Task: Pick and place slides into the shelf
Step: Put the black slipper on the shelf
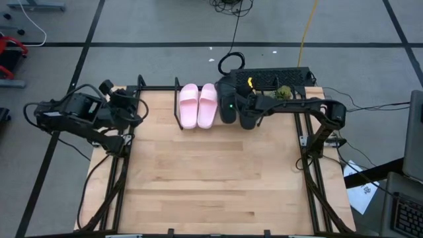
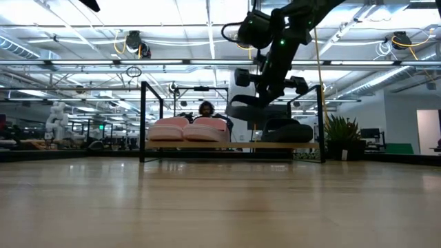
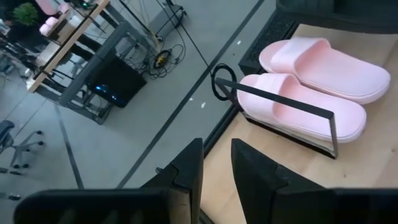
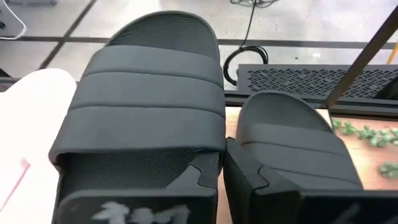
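1. Slides number four: two pale pink slides (image 1: 198, 104) lie side by side on the shelf (image 1: 177, 106) at the far edge of the table, and two black ones are just to their right
2. One black slide (image 2: 288, 129) rests on the shelf board; the other black slide (image 2: 249, 108) is lifted above the board, between the pink pair and the resting black one
3. Shelf frame is thin black rod with upright end bars and a light wood base, seen level in the low view
4. Table (image 1: 205, 178) is a light wood top in a black frame; the floor around it is grey with dark lines, and cables and a black perforated box (image 1: 277, 77) lie behind the shelf
5. Beyond the table the low view shows a large hall with ceiling lights, a potted plant (image 2: 339, 134) and a person (image 2: 205, 109) behind the shelf
6. Right gripper (image 4: 222, 171) reaches from the right side across to the shelf, its fingers pinching the side wall of the lifted black slide
7. Left gripper (image 3: 214, 165) waits at the table's far left corner, well apart from the slides, fingers slightly spread and holding nothing
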